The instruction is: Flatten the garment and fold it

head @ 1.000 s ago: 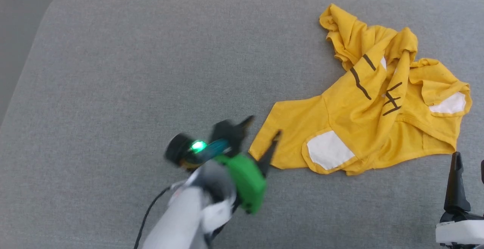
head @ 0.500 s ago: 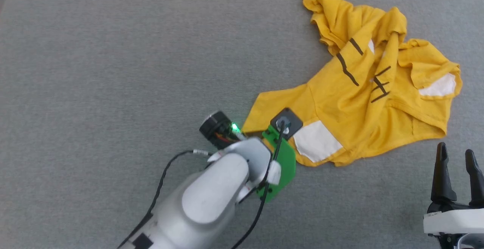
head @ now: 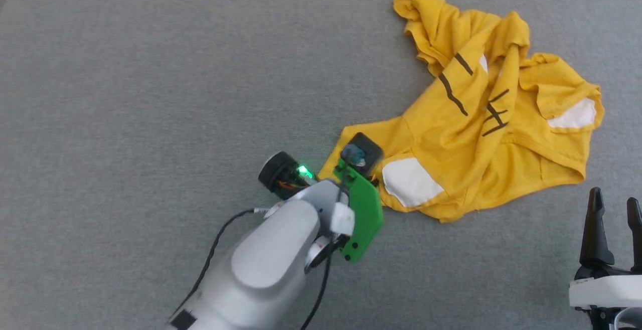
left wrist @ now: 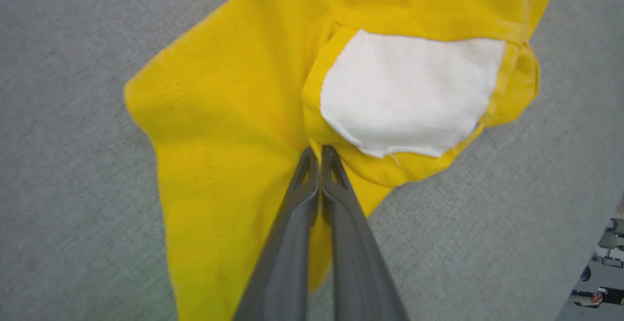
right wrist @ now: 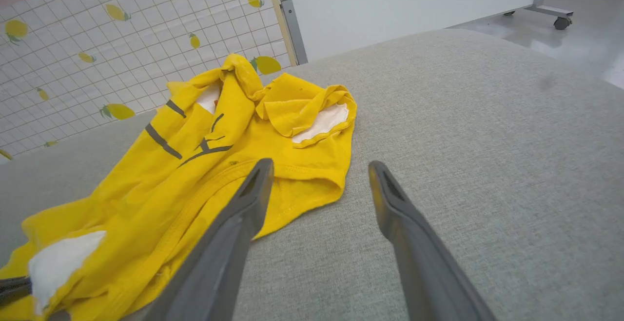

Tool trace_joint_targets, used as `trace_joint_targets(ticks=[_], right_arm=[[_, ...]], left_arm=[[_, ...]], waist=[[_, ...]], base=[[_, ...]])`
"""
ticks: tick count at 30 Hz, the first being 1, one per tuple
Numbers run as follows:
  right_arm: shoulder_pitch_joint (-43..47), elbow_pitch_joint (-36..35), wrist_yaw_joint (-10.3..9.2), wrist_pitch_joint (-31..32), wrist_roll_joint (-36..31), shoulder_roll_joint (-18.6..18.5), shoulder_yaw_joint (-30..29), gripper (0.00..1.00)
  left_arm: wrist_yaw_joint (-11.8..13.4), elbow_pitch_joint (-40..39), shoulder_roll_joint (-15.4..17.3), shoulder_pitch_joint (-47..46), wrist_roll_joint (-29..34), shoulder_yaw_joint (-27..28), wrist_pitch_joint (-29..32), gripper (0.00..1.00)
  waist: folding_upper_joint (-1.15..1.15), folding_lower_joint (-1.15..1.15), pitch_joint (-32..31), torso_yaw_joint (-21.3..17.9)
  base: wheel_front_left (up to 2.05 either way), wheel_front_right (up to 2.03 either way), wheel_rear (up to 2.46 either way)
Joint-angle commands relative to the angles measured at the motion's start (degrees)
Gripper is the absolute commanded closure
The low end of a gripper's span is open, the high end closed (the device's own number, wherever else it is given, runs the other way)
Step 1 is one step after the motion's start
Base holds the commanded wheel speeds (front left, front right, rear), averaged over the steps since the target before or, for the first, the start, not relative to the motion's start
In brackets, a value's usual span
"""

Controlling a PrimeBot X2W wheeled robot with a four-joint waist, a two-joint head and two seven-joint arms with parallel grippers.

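Head view: the crumpled garment (head: 481,134) lies on the grey table (head: 150,94). The left arm (head: 281,250) reaches over the garment's corner just beside its white patch (head: 409,182). The right gripper (head: 614,204) waits near the garment, clear of the cloth.

Left wrist view: the left gripper (left wrist: 320,152), gaping a second ago, is now pinched on a yellow fold touching that patch. How much cloth it holds is hard to judge. A grip there probably lets it drag the corner flat.

Right wrist view: its jaws stand apart, empty.
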Motion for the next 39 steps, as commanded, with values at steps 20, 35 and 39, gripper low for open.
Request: trace_joint_targets(ticks=[20, 35, 39], right_arm=[[1.1, -3.0, -0.08, 3.3, -0.1, 0.0, -1.8, 0.00], [-5.6, -9.1, -0.08, 34.1, -12.0, -2.3, 9.4, 0.00], [-8.8, -10.6, -0.08, 42.0, -13.0, -7.3, 12.5, 0.00]], left_arm=[[15.0, -37.0, 13.7, 34.7, -14.8, 23.2, -17.0, 0.00], [16.7, -32.3, 8.6, 38.6, -6.6, 24.2, -36.3, 0.00], [16.0, -30.8, 7.4, 37.8, -6.6, 24.0, -36.8, 0.00]], waist=[[0.00, 0.00, -1.3, 7.1], [0.00, 0.00, -2.2, 10.1], [0.00, 0.00, -1.2, 12.0]], base=[[0.00, 0.00, 0.00], [0.00, 0.00, 0.00], [0.00, 0.00, 0.00]])
